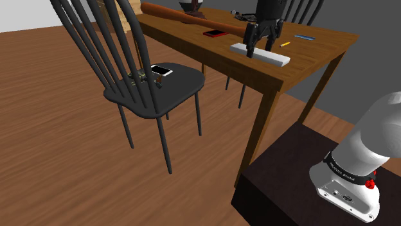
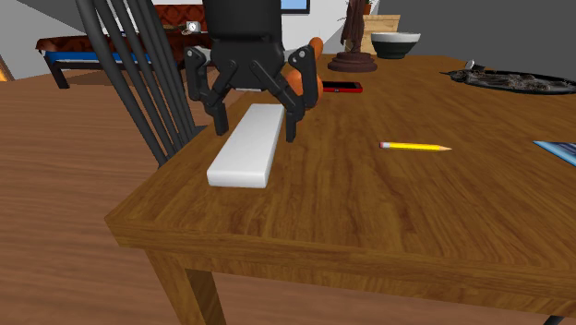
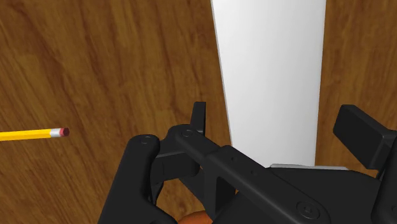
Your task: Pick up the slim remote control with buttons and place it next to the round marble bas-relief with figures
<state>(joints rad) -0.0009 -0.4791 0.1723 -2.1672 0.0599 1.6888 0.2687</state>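
Observation:
The remote (image 2: 247,148) is drawn as a plain white slim slab lying flat on the wooden table (image 2: 369,212), near the corner by the chair. My black gripper (image 2: 257,129) hangs over its far end, open, with one finger on each side and neither touching it. The wrist view shows the remote (image 3: 270,70) running away from between the fingers of the gripper (image 3: 280,121). In the shoulder view the gripper (image 1: 258,50) stands over the remote (image 1: 267,56). A flat dark round relief (image 2: 506,80) lies at the table's far right in the second exterior view.
A yellow pencil (image 2: 415,147) lies between remote and relief. A red phone (image 2: 342,87) and a wooden bat (image 1: 186,18) lie behind the gripper. A blue item (image 2: 558,150) sits at the right edge. A dark spindle-back chair (image 1: 160,86) holding a phone (image 1: 162,70) stands beside the table.

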